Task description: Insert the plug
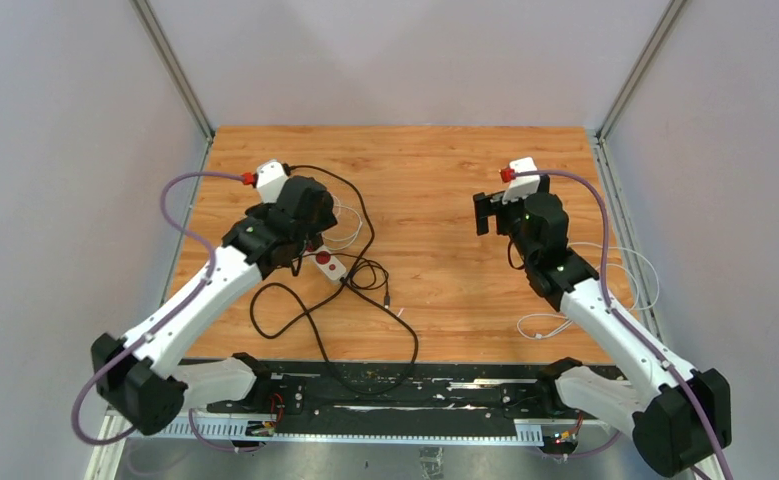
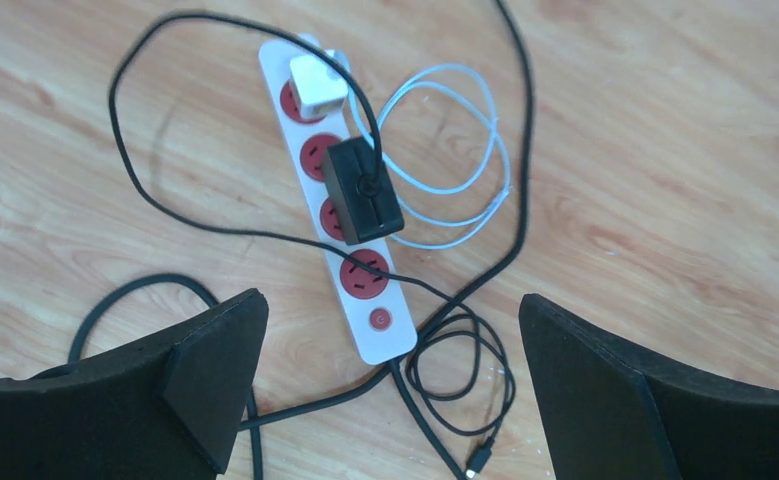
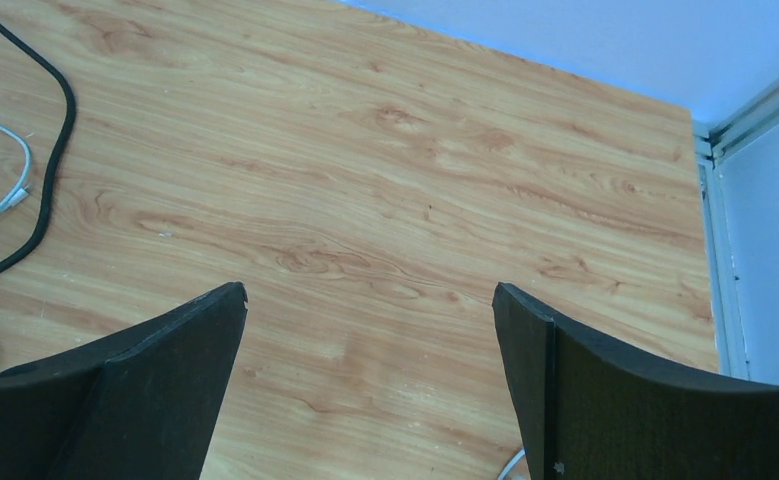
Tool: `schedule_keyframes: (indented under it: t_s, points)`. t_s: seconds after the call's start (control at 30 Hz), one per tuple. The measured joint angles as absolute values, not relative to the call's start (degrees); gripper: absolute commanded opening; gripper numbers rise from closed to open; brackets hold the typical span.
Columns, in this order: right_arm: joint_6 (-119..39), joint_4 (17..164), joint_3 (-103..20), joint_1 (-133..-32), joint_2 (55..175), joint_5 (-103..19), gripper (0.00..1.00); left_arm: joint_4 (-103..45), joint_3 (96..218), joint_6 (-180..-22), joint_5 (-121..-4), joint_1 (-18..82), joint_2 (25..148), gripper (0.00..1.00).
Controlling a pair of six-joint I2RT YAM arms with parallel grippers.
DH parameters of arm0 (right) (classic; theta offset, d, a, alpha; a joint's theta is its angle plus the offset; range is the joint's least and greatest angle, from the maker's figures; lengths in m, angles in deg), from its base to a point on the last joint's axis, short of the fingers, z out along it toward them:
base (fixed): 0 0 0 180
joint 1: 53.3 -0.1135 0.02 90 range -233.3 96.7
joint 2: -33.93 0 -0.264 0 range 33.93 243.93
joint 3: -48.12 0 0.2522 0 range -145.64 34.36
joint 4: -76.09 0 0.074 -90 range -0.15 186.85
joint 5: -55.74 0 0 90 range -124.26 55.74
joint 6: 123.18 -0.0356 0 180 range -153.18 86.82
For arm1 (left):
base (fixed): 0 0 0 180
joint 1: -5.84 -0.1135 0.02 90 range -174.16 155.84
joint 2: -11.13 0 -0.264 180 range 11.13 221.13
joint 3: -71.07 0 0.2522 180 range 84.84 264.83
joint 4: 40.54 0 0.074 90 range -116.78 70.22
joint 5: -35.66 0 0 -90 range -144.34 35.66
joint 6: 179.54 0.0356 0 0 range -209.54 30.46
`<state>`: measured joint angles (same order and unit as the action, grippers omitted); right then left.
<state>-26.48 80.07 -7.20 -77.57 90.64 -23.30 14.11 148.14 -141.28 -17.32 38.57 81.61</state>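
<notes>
The left hand point(image 2: 390, 310) hung above the strip point(image 2: 385, 340), fingers spread wide and grasping nothing. The black plug point(image 2: 363, 190) sat on the strip around its third socket, near a white adapter point(image 2: 317, 82) at the far end. Whether it was fully seated could not be told. The right hand point(image 3: 370, 295) was also spread, above the bench point(image 3: 415, 150).

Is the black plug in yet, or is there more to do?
Looks done: the black square plug sits plugged into the long white power strip. In hand: nothing, the left gripper and right gripper are both open. To do: probably only backing away.
</notes>
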Motion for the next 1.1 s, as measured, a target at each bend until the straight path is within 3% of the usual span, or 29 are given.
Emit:
schedule_keyframes:
  t_s: [0.1, 0.17, 0.3, 0.57, 0.93, 1.1]
  points:
    - [-28.14, 84.05, -10.85, -76.90, 93.28, -24.72, 0.93, 14.11, 148.14, -137.55, -17.98, 38.57, 74.63, 1.00]
    - [-28.36, 87.13, -14.18, -76.39, 96.76, -30.44, 0.87, 14.13, 148.14, -135.08, -18.33, 38.57, 71.05, 1.00]
    - [-27.66, 91.48, -21.26, -77.29, 108.03, -48.23, 0.86, 14.06, 147.75, -131.75, -19.77, 38.55, 66.63, 1.00]
    - [-18.02, 97.86, -37.10, -94.38, 134.83, -66.33, 0.75, 14.26, 141.56, -130.64, -23.99, 36.28, 64.12, 1.00]
    - [-11.38, 101.01, -53.21, -96.52, 156.34, -74.92, 0.67, 13.58, 134.94, -131.47, -30.98, 30.27, 64.10, 1.00]
    - [-10.07, 101.01, -57.39, -96.30, 159.73, -76.74, 0.57, 11.83, 133.30, -131.80, -33.63, 29.83, 64.21, 1.00]
